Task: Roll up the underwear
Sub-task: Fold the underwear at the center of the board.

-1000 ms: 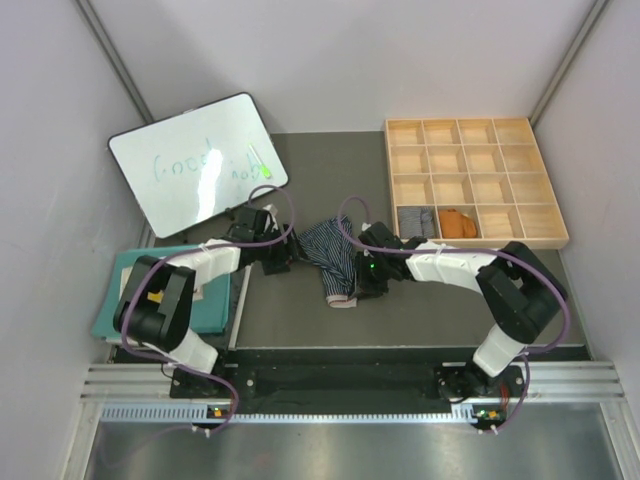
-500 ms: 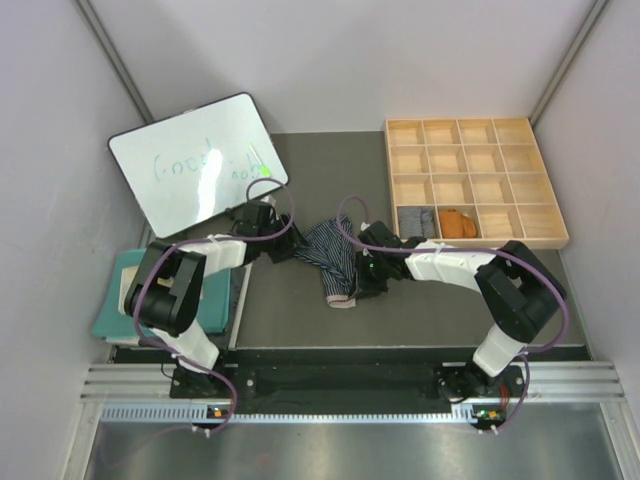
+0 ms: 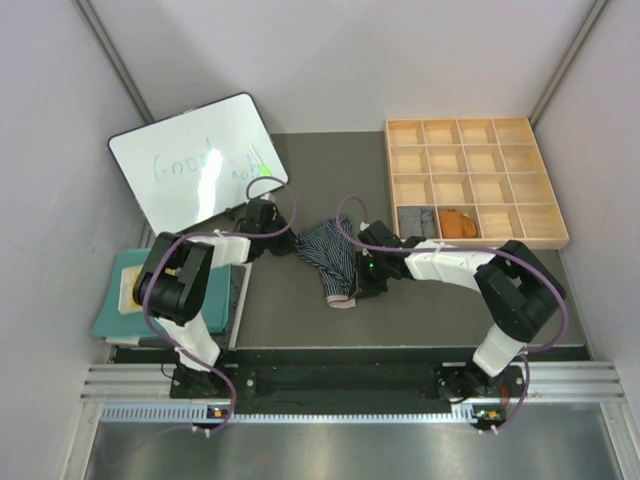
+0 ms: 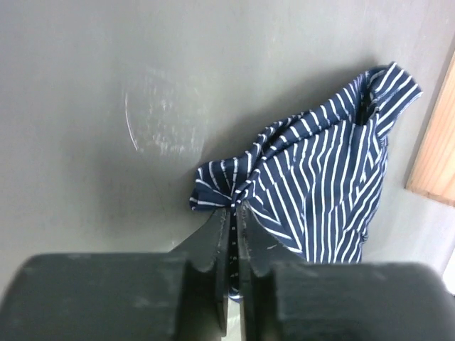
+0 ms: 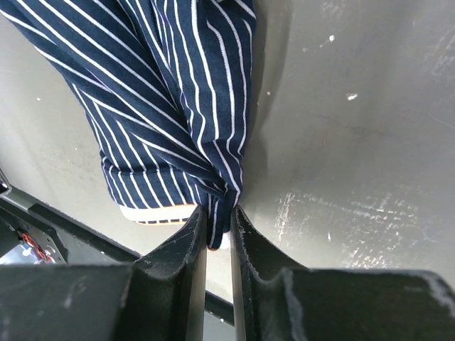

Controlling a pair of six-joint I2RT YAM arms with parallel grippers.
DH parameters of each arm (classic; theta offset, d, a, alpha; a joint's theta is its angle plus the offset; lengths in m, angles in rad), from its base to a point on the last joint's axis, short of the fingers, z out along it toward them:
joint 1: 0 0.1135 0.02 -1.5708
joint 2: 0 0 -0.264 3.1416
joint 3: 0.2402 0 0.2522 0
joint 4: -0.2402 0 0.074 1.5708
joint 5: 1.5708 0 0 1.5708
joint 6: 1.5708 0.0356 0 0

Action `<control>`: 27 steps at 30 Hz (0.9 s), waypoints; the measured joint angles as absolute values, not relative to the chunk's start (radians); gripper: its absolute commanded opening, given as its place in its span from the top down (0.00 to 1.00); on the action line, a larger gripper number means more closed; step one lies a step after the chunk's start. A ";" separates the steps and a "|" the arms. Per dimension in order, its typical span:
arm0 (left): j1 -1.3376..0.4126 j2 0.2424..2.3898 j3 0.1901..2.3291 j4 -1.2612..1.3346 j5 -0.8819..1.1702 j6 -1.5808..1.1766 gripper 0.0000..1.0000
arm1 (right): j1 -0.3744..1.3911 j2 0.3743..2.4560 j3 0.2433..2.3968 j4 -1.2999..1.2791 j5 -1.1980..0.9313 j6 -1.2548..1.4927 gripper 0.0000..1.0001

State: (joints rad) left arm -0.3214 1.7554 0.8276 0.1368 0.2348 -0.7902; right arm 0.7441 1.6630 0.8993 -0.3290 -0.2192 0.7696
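The dark navy white-striped underwear lies crumpled on the grey table, between the two arms. My left gripper is shut on its left corner, and the cloth bunches at the fingertips. My right gripper is shut on a fold of the same pair, close to its cream waistband. A grey pair and a rust-orange pair sit in neighbouring compartments of the wooden tray.
A whiteboard leans at the back left. A teal cloth mat lies under the left arm's elbow, at the table's left edge. The tray's edge shows at the right of the left wrist view. White walls close in both sides.
My left arm reached farther back to the striped pair's left corner, and its gripper closed on the cloth. The right gripper kept its hold and stayed in place.
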 measured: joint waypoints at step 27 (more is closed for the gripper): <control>-0.444 1.866 1.208 -0.166 0.167 -0.715 1.00 | 0.744 1.664 0.900 -0.329 -0.219 0.762 1.00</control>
